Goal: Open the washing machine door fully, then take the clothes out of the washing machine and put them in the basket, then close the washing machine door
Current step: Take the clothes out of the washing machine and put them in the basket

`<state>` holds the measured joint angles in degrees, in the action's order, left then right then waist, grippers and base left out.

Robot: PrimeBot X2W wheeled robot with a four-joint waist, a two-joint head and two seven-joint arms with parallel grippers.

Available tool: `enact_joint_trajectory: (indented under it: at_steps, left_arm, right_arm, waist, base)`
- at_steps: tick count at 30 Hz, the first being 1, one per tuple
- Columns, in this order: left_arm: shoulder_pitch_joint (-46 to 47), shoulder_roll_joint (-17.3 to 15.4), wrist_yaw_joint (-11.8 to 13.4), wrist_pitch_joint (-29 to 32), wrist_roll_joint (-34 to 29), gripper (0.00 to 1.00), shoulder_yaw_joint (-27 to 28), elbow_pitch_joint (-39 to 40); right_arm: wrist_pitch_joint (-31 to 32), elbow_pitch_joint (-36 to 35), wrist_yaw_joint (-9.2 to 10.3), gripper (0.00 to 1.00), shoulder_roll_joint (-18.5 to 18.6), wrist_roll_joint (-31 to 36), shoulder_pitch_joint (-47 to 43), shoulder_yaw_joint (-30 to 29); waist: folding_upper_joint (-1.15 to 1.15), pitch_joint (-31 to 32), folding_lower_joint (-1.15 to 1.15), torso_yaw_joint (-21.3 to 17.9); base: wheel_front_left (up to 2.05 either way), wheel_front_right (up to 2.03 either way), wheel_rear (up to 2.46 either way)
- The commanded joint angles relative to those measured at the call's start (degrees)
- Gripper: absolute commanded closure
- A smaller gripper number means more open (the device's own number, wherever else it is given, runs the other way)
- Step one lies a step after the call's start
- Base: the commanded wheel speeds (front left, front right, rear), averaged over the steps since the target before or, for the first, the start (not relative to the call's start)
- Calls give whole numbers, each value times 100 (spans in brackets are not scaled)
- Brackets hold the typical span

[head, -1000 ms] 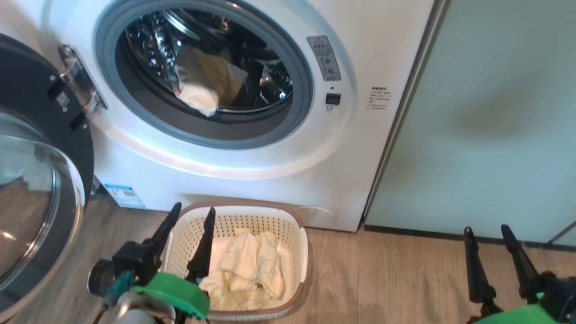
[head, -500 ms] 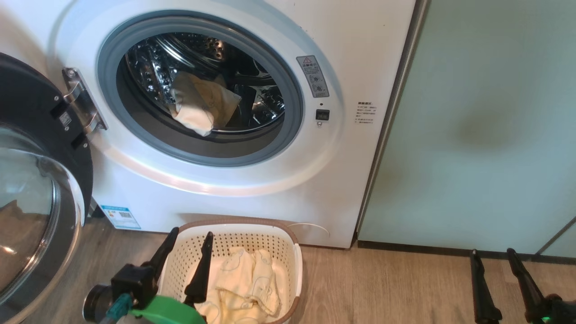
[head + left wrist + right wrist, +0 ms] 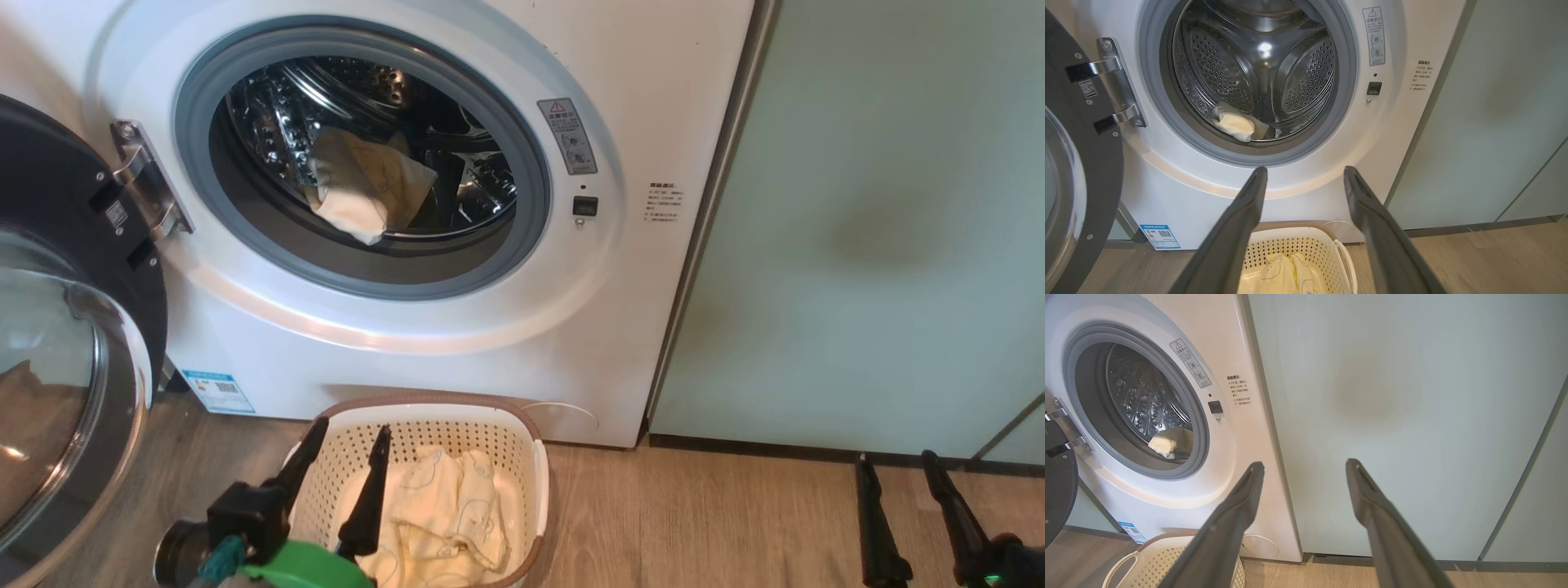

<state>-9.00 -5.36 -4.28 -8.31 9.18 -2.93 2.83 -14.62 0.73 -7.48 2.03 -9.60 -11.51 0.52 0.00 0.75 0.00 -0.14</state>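
Clothes (image 3: 445, 506) half moved — some lie in the basket (image 3: 540, 482), set on the floor (image 3: 694, 514) just below the washing machine (image 3: 490, 359), apparently for a short drop; one cream piece (image 3: 355, 196) waits at the near lip of the drum (image 3: 269, 114). The washing machine door (image 3: 73, 367) stands wide at left, clearing the reach. The left gripper (image 3: 351, 425) hovers over the basket, jaws released and empty — the right gripper (image 3: 896, 457), far right, likewise.

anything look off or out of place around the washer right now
Nothing spilled or damaged. One cream garment sits in the washing machine drum, slumped by the gasket; the other clothes lie in the basket. A faint dark smudge marks the green cabinet panel.
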Motion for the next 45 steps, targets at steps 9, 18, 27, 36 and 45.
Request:
enact_joint_trajectory:
  at_steps: [9,18,27,36,45]
  left_arm:
    - [397,-140,46,-52,71,0,142,80]
    - [853,-247,64,-17,180,0,236,-257]
    - [2328,-341,-63,-12,518,0,295,-1491]
    - [4171,-631,-148,116,757,0,400,-2877]
    - [6165,-1068,-266,700,927,0,207,-3969]
  right_arm:
    - [-38,-184,-1,0,85,-41,205,151]
    - [-38,-228,-1,0,85,-87,305,175]
    - [-38,-372,-1,0,85,-85,679,42]
    - [-38,-544,-1,0,85,-222,1210,-1]
    - [-38,-635,-1,0,85,-453,1839,65]
  waist:
    - [0,-44,0,-34]
    - [0,-294,0,-92]
    - [0,-1176,0,-120]
    - [0,-2284,0,-290]
    - [0,-3316,0,-485]
  base:
    - [0,0,0]
    - [0,0,0]
    - [0,0,0]
    - [0,0,0]
    - [0,0,0]
